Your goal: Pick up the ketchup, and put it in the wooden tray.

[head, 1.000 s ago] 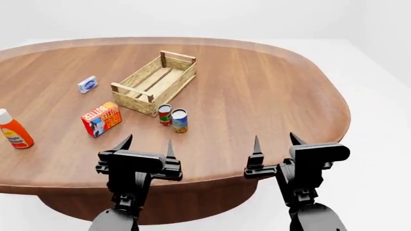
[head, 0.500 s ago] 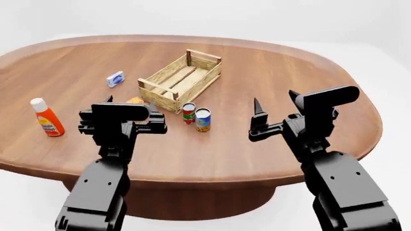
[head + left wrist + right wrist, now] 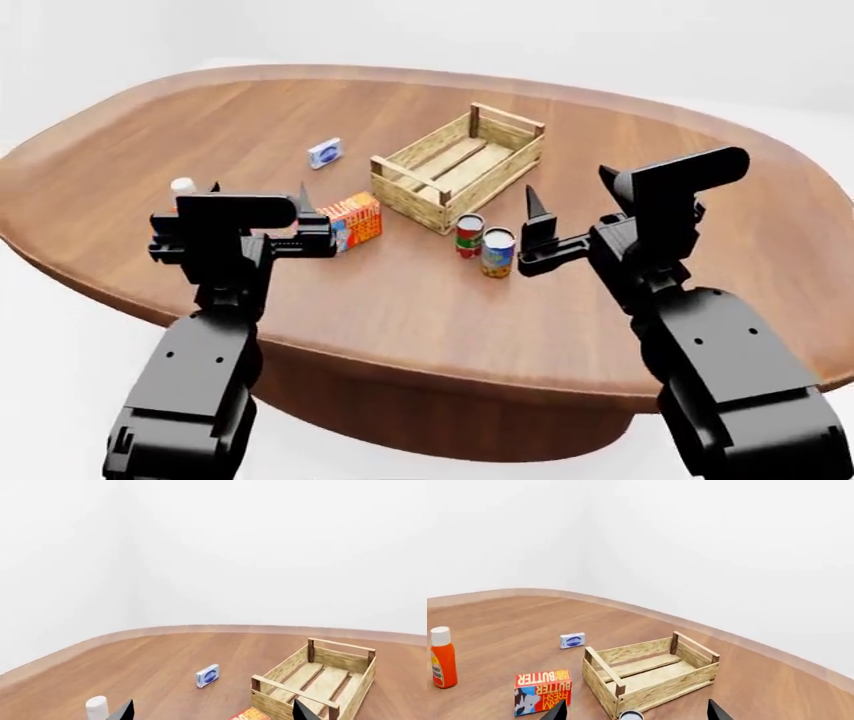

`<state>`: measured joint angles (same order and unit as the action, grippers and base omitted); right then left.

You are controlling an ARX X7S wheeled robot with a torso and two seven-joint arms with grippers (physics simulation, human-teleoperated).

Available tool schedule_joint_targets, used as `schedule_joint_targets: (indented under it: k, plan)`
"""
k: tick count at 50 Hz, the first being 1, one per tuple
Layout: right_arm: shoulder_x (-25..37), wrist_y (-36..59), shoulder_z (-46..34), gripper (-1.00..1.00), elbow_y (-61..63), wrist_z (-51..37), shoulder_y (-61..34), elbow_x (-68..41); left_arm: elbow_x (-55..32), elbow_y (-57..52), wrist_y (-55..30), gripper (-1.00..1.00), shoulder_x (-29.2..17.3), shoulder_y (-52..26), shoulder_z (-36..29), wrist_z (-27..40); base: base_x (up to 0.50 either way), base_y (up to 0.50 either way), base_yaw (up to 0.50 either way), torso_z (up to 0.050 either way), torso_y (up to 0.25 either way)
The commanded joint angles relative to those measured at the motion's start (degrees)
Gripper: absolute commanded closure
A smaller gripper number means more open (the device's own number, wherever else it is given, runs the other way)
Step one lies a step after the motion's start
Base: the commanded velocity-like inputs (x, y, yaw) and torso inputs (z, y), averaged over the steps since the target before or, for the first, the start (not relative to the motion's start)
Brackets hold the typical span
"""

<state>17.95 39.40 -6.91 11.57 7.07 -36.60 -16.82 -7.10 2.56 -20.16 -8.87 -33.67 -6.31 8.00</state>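
The ketchup (image 3: 442, 657), an orange-red bottle with a white cap, stands upright at the table's left, well apart from the wooden tray (image 3: 660, 687). In the head view only the ketchup's white cap (image 3: 182, 185) shows, behind my left gripper (image 3: 256, 192). That gripper is open and empty, raised above the table. In its wrist view the cap (image 3: 97, 707) sits beside one fingertip of the left gripper (image 3: 212, 712). The wooden tray (image 3: 494, 180) lies empty mid-table. My right gripper (image 3: 570, 190) hovers open and empty to the tray's right.
A red butter box (image 3: 354, 220) lies between the left gripper and the tray. Two small cans (image 3: 483, 243) stand just in front of the tray. A small blue box (image 3: 324, 152) lies further back on the left. The table's edge curves close behind the ketchup.
The head view has swung left, so everything sits further right in the picture. The ketchup, fully visible before, is now mostly covered by my raised left gripper. Both grippers stay open.
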Motion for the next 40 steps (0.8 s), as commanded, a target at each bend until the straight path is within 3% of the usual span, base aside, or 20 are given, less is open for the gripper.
schedule_joint_targets:
  k: [1, 15, 21, 40]
  plan:
    - [-0.11, -0.62, 0.26, -1.0, -1.43, -0.64, -1.05, 0.19, -0.4, 0.23, -0.63, -1.0, -0.13, -1.55, -0.49, 0.29, 0.0, 0.0, 0.0, 0.0, 0.0]
    - [0.21, 5.5, -1.87, -1.0, -2.48, -0.17, -6.09, -0.5, -1.47, -0.62, -8.77, -1.0, -0.86, -5.52, -2.51, -0.96, 0.03, 0.01, 0.0, 0.0, 0.0]
    - [0.44, 7.38, -2.78, -1.0, -2.19, 0.08, -7.94, -0.67, -2.91, -0.55, -13.92, -1.0, -0.6, -8.99, -1.93, -0.85, 0.47, 0.12, 0.0, 0.0, 0.0]
    - [1.05, 8.74, -3.28, -1.0, -1.04, -0.24, -8.48, -1.01, -3.74, 0.51, -15.68, -1.0, -1.24, -10.5, -2.6, -1.0, 0.48, 0.13, 0.0, 0.0, 0.0]
